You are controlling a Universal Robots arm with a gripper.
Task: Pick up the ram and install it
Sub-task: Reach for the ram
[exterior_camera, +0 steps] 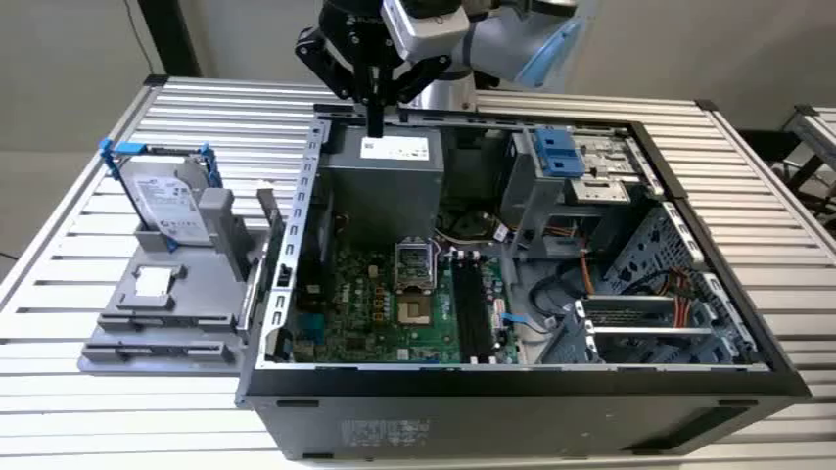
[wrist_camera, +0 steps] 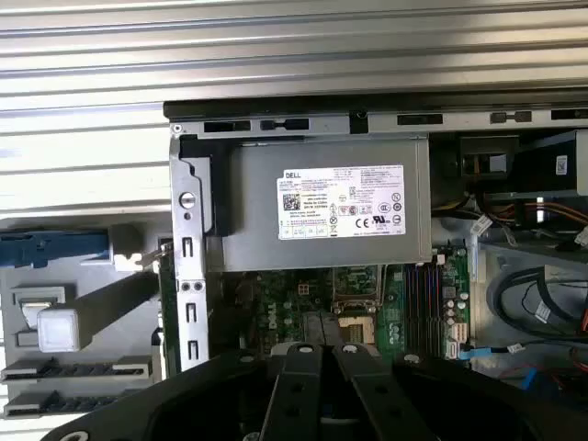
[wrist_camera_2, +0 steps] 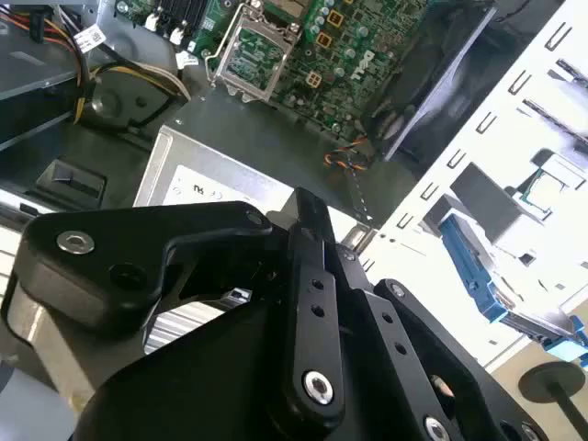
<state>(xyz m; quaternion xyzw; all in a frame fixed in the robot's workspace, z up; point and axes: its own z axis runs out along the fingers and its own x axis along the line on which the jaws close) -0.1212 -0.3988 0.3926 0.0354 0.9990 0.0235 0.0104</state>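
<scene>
A thin flat board that looks like the ram (exterior_camera: 268,213) stands on edge in the grey fixture (exterior_camera: 157,328), just outside the open computer case's wall on the exterior view's left. My gripper (exterior_camera: 376,127) hangs above the back of the case, over the grey power supply (exterior_camera: 386,181), well away from the ram. Its black fingers (wrist_camera_2: 308,303) meet at the tips, shut with nothing between them. In the first wrist view the gripper (wrist_camera: 322,351) points down at the motherboard below the power supply (wrist_camera: 322,202). The long black memory slots (exterior_camera: 471,313) lie on the green motherboard (exterior_camera: 379,313).
A grey hard drive in a blue bracket (exterior_camera: 167,201) stands upright on the fixture. The case (exterior_camera: 523,392) has tall metal walls, a drive cage (exterior_camera: 575,162) and loose cables (exterior_camera: 575,284) on the exterior view's right. The slatted metal table (exterior_camera: 770,225) extends around it.
</scene>
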